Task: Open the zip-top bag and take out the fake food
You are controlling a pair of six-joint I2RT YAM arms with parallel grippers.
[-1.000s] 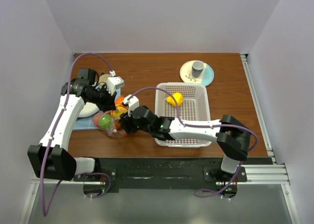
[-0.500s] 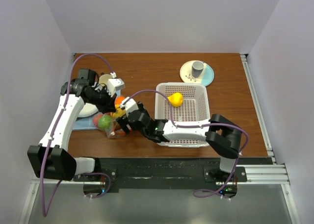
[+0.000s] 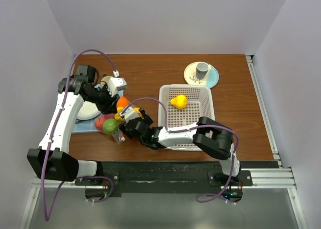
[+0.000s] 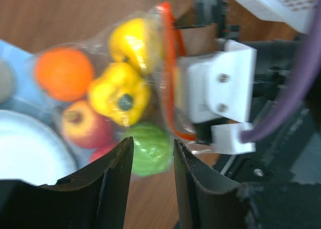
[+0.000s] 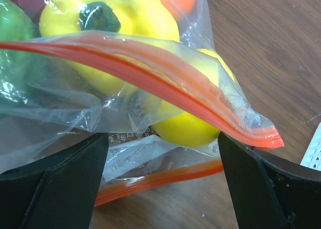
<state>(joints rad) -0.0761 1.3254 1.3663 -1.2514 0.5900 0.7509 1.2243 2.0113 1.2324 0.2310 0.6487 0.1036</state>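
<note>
A brown wooden tabletop (image 3: 150,73) sits boxed in by plain pale walls (image 3: 165,18). The right gripper (image 5: 161,139) gapes wide and holds nothing. Just ahead of its fingertips lies the clear, crinkly zip-top bag (image 5: 60,113) with its orange-red strip, glossy plastic fake food (image 4: 120,96) inside. The left gripper (image 4: 150,146), partly open and empty, has the bag just beyond its fingertips.

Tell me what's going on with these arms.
Both arms are at the zip-top bag left of the white basket. The right gripper stands open around its orange-red zip strip; the left gripper hangs open above it. Most fake food is inside the bag; one yellow piece lies in the basket.
</note>
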